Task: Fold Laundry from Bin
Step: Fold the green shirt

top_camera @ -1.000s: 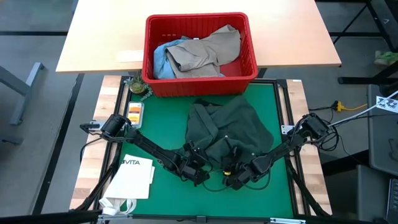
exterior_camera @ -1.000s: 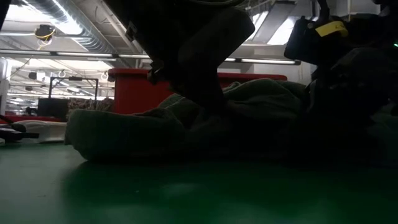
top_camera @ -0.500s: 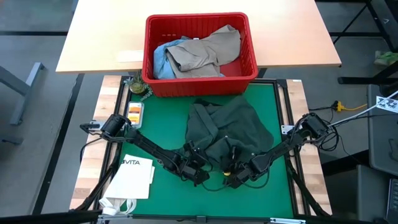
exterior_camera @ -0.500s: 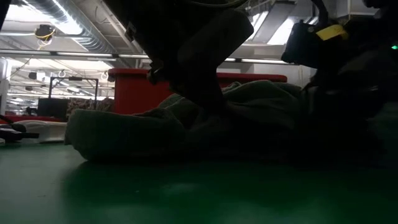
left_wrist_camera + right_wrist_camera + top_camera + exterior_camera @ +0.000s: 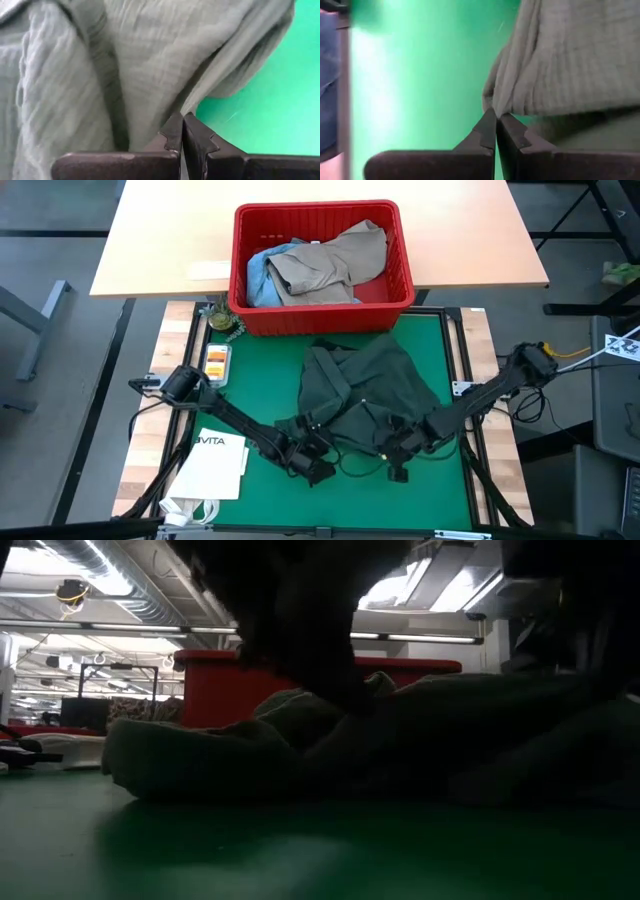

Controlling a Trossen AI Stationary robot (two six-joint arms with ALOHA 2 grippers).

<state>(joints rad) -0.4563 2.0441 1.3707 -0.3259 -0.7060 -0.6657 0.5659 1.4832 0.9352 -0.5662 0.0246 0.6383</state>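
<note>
Laundry work is barely begun: the green shirt lies rumpled mid-mat, its six-o'clock hem pinched by the closed left hand and closed right hand, while other garments wait in the bin at twelve o'clock.

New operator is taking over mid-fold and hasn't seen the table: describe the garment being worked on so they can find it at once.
Start at the green mat in front of the red bin. The dark green shirt lies crumpled on the mat's middle, just below the bin. It is the only garment out of the bin, and both tools, left and right, pinch its near edge.
</note>
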